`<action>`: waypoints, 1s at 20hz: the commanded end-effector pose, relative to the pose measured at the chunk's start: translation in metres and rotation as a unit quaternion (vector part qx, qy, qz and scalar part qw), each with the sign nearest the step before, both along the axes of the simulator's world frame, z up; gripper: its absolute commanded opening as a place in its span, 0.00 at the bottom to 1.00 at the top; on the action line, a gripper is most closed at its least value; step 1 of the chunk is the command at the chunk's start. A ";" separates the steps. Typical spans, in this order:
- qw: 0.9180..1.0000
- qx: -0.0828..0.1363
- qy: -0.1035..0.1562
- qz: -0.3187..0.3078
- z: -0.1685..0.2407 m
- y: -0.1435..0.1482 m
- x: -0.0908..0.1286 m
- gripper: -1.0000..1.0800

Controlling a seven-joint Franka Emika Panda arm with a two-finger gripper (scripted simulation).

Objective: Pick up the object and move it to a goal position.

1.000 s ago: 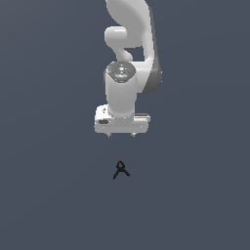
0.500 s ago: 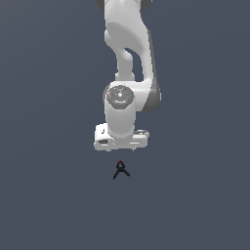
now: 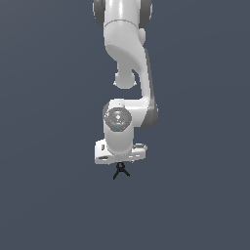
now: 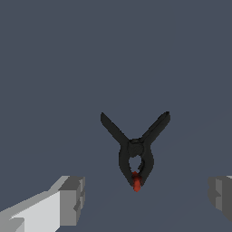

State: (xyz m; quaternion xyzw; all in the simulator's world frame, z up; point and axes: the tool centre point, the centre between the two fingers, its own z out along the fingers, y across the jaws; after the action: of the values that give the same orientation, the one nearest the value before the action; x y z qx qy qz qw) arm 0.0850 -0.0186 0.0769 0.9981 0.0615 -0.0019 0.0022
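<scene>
The object [image 3: 120, 172] is a tiny black clamp lying on the dark grey floor, its two legs splayed apart. In the wrist view the object [image 4: 134, 149] shows a small red tip at its narrow end. My white gripper [image 3: 120, 158] hangs directly over it, its underside almost meeting the clamp's upper end in the exterior view. In the wrist view the gripper [image 4: 147, 199] is open wide, with one grey finger [image 4: 72, 199] on each side. The red tip reaches in between the fingers, well apart from both, and nothing is gripped.
The plain dark grey floor [image 3: 195, 205] stretches all around. The white arm [image 3: 127, 53] rises above the gripper to the top of the exterior view. No goal marker shows.
The arm has come down steadily over the last second. The hand now sits just above the object, which has not moved.
</scene>
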 end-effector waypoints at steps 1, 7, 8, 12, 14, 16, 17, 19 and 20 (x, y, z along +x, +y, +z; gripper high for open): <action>1.000 0.001 -0.001 0.003 -0.007 0.000 0.005 0.96; 1.000 0.002 -0.002 0.006 -0.013 -0.001 0.009 0.96; 1.000 0.002 -0.001 0.005 -0.013 -0.001 0.008 0.96; 1.000 0.002 -0.001 0.005 -0.019 -0.001 0.008 0.96; 1.000 0.002 -0.001 0.005 -0.027 -0.001 0.008 0.96; 1.000 0.002 -0.001 0.006 -0.038 -0.001 0.008 0.96; 1.000 0.002 -0.001 0.006 -0.044 -0.001 0.008 0.96; 1.000 0.002 -0.002 0.006 -0.054 -0.001 0.007 0.96; 1.000 0.002 -0.002 0.006 -0.058 -0.001 0.007 0.96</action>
State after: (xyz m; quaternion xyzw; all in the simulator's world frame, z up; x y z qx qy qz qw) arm 0.0923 -0.0194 0.0261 0.9977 0.0671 -0.0006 0.0000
